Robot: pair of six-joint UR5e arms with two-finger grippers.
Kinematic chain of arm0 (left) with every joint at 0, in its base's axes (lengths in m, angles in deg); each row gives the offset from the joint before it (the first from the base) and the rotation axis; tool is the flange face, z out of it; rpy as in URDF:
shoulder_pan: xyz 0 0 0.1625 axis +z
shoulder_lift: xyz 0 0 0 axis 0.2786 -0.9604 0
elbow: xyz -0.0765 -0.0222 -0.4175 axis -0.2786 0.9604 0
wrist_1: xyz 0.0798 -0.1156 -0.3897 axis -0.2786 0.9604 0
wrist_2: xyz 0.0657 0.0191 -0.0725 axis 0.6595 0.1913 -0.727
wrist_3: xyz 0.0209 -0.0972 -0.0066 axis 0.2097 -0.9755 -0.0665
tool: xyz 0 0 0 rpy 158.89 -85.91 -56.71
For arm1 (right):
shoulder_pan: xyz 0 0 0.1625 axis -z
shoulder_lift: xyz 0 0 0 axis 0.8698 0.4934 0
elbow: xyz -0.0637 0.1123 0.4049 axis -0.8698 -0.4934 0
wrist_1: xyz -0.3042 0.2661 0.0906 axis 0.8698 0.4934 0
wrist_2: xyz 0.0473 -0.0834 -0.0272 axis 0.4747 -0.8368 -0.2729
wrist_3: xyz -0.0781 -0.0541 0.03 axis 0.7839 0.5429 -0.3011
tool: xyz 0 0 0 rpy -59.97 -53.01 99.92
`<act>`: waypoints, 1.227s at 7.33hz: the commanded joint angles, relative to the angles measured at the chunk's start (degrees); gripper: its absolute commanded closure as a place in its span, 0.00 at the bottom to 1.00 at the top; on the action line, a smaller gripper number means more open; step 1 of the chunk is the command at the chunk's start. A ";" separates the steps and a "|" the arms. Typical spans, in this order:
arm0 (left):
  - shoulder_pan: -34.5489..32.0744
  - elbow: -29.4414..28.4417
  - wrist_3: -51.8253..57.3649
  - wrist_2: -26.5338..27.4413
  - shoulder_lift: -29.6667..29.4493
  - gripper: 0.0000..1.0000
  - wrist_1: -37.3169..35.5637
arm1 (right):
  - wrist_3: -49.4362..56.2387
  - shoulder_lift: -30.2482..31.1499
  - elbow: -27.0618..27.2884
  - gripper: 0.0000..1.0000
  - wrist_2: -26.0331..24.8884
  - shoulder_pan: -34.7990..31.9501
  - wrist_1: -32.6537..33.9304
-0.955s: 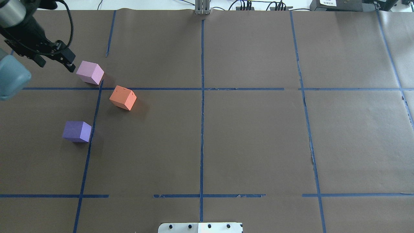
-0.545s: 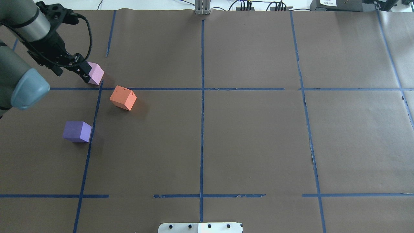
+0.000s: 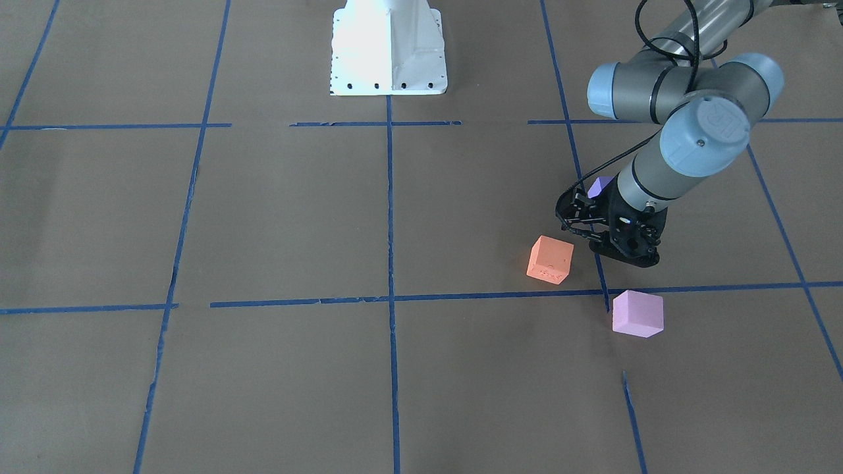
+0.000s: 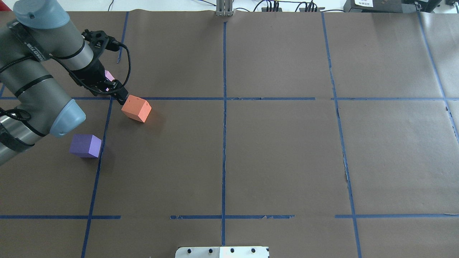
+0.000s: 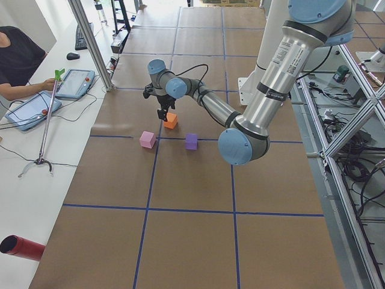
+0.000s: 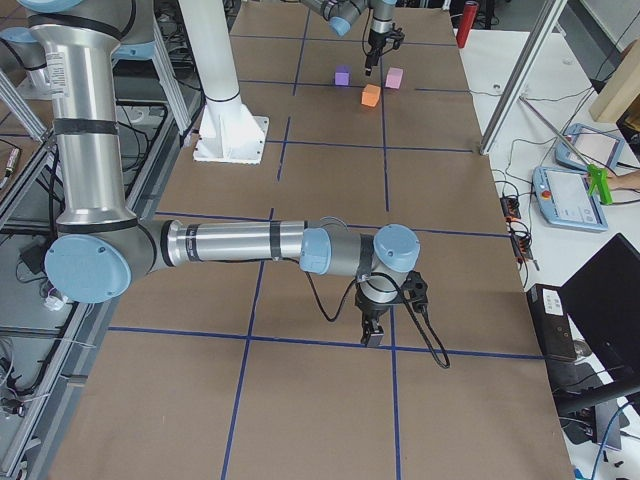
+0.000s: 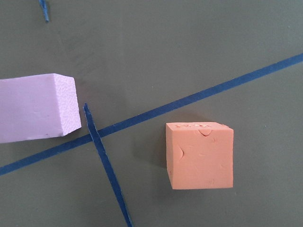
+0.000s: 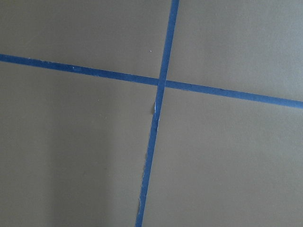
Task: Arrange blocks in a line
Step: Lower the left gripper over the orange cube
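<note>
Three foam-looking cubes sit at the robot's left end of the brown-papered bench [image 4: 287,161], which is gridded with blue tape [image 4: 224,143]. The left arm [image 4: 39,82] reaches over them. The right arm shows only in the side view, well away, and the right hand [image 6: 375,325] hangs empty above the bench, though I cannot tell how its fingers stand.

The orange block [image 4: 136,108] rests just inside a tape crossing, turned askew to the lines. The pink block [image 3: 637,313] lies beyond that crossing, farther from the robot, and the purple block [image 4: 85,145] lies nearer the robot. All three are apart and form a bent row, not yet a line.

From overhead, the left hand [image 4: 122,95] is beside the orange block's corner. Its fingers are wide open. It does not touch the block.

Small nicks on the orange top face suggest soft, light, matte foam: probably grippy rather than slippery, easily dented, and quick to skid on the paper if nudged. A gentle hold on two opposite flat sides, squared to the block's own angle, looks safest.
</note>
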 commanded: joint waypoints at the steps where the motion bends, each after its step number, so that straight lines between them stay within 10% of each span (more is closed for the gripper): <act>1: 1.92 -2.96 -4.11 0.01 -0.16 0.00 4.61 | 0.00 0.00 -0.05 0.00 0.00 0.00 0.00; 9: 4.04 -9.73 -10.37 0.63 -2.71 0.00 11.73 | 0.09 0.00 -0.05 0.00 0.00 0.00 0.00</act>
